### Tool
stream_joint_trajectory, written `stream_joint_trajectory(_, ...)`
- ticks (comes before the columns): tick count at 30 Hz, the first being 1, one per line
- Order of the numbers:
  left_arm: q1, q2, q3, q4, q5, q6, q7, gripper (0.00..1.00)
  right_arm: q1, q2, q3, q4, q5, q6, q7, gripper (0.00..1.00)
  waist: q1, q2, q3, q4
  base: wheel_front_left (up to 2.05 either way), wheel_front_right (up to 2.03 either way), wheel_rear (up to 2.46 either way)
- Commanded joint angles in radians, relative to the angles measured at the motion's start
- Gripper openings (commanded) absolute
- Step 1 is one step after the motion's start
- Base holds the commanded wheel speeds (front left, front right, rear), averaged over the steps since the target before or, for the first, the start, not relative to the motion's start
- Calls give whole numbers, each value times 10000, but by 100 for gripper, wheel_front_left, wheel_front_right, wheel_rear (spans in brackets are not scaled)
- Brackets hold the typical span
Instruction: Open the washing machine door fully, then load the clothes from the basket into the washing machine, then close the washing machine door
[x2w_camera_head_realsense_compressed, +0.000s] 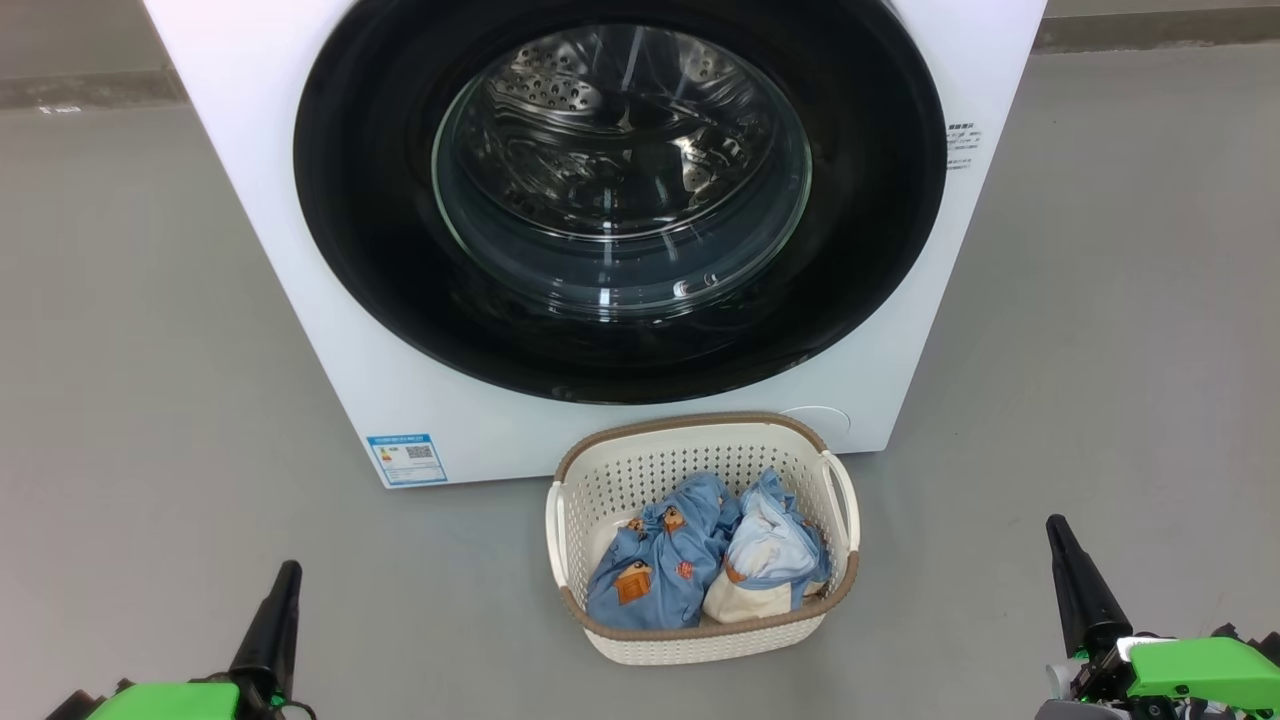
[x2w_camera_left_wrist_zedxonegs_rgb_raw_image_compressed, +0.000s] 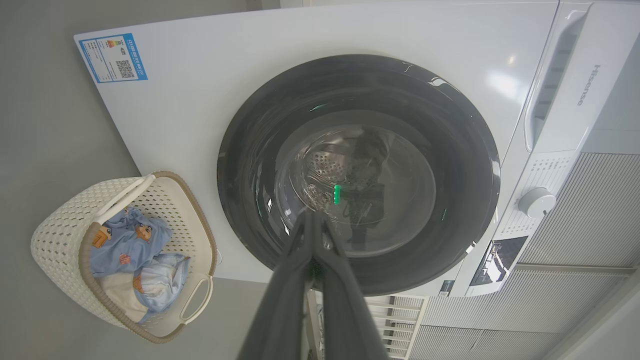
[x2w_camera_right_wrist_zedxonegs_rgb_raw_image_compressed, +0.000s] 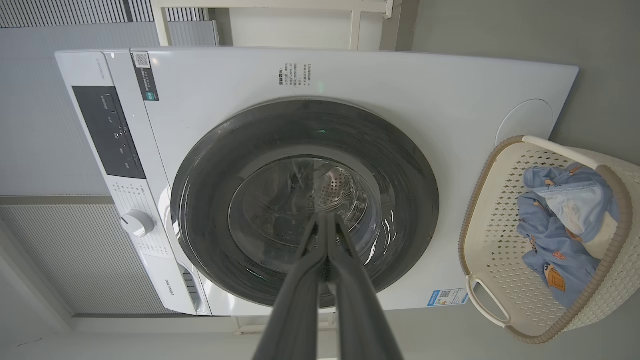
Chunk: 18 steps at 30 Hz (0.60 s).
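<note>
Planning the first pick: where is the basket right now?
In the head view the basket sits on the floor directly before the washing machine, below its door, right of the blue label.

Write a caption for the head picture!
Shut black-rimmed glass door on white washing machine; cream plastic basket of blue clothes in front.

Glossy black washing machine door (glass centre), soft cloth clothes.
</note>
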Motion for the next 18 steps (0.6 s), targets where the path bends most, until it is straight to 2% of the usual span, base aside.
stream_joint_trajectory(1,-419,185,301,-193,124,-31,-13,0,-460,-45,234,-246,-40,16,76,0,0,-1,0,0,0,0,0)
stream_joint_trajectory(18,-419,185,301,-193,124,-31,-13,0,-460,-45,234,-246,-40,16,76,0,0,-1,0,0,0,0,0)
